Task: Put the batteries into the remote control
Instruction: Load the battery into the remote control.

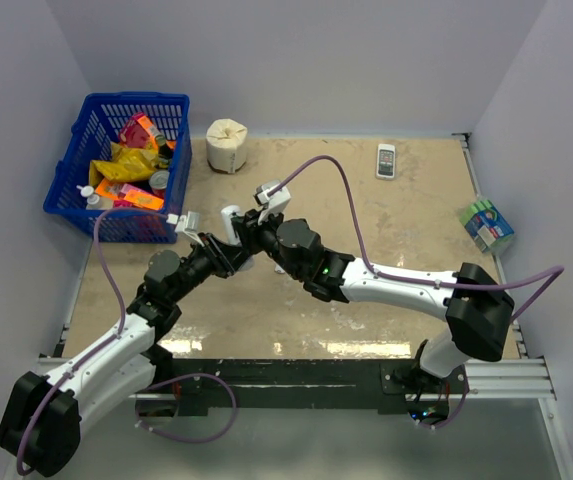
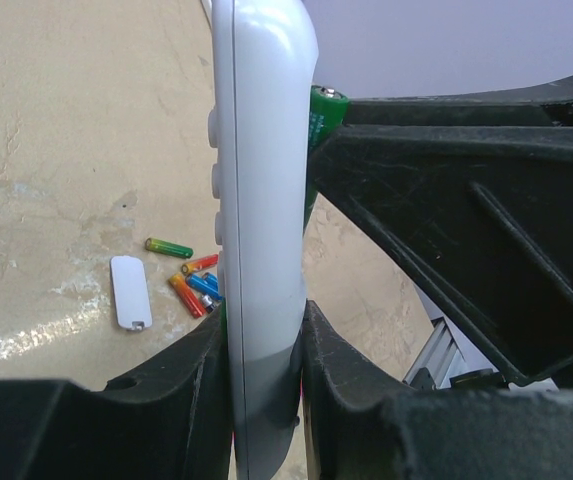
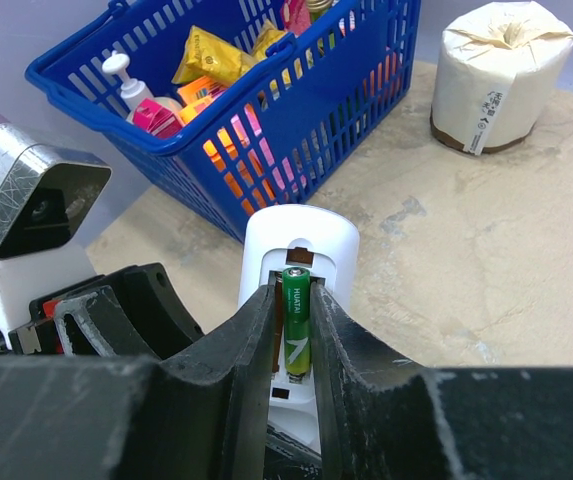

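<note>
My left gripper (image 2: 264,335) is shut on the silver-white remote control (image 2: 261,200) and holds it edge-on above the table. My right gripper (image 3: 294,300) is shut on a green battery (image 3: 297,330), which lies in the remote's (image 3: 296,235) open back compartment. The green battery's tip (image 2: 324,110) shows behind the remote in the left wrist view. Several loose batteries (image 2: 194,282), red, orange, blue and green, lie on the table beside the white battery cover (image 2: 129,292). In the top view both grippers (image 1: 224,248) (image 1: 251,235) meet at the remote (image 1: 231,215).
A blue basket (image 1: 76,170) of packets stands at the back left, also in the right wrist view (image 3: 296,110). A paper roll (image 1: 227,145) stands beside it. A short white handset (image 1: 386,160) lies at the back right, a green pack (image 1: 488,225) at the right edge.
</note>
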Robot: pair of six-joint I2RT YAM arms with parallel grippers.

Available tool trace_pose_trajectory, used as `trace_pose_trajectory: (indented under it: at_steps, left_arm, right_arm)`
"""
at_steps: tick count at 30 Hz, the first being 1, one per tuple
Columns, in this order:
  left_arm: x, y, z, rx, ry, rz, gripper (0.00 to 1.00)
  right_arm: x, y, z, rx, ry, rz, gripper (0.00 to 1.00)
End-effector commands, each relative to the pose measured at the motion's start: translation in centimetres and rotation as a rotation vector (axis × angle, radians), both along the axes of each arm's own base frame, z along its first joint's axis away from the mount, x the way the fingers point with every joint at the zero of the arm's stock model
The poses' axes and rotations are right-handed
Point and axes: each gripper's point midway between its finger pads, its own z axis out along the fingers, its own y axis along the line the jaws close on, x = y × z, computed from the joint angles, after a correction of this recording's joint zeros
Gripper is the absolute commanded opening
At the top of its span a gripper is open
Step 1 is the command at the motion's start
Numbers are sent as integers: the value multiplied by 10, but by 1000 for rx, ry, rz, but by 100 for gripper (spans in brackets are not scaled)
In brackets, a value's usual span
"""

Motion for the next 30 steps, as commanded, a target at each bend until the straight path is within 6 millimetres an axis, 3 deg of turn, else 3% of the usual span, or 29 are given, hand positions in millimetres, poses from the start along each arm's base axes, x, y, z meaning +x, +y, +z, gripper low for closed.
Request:
trace_pose_trajectory:
  at_steps: [1, 12, 24, 30]
  left_arm:
    - [-2, -5, 40, -72, -133, -25, 0]
    - [-2, -6, 37, -68, -126, -31, 0]
    - [-2, -6, 37, -66, -128, -31, 0]
    - [-2, -6, 38, -67, -131, -34, 0]
  right_arm:
    - [11, -18, 1, 8, -3, -97, 26]
    - [11, -18, 10, 26, -13, -92, 33]
    - [12, -19, 16, 23, -33, -95, 34]
    - [13, -20, 16, 10, -38, -100, 40]
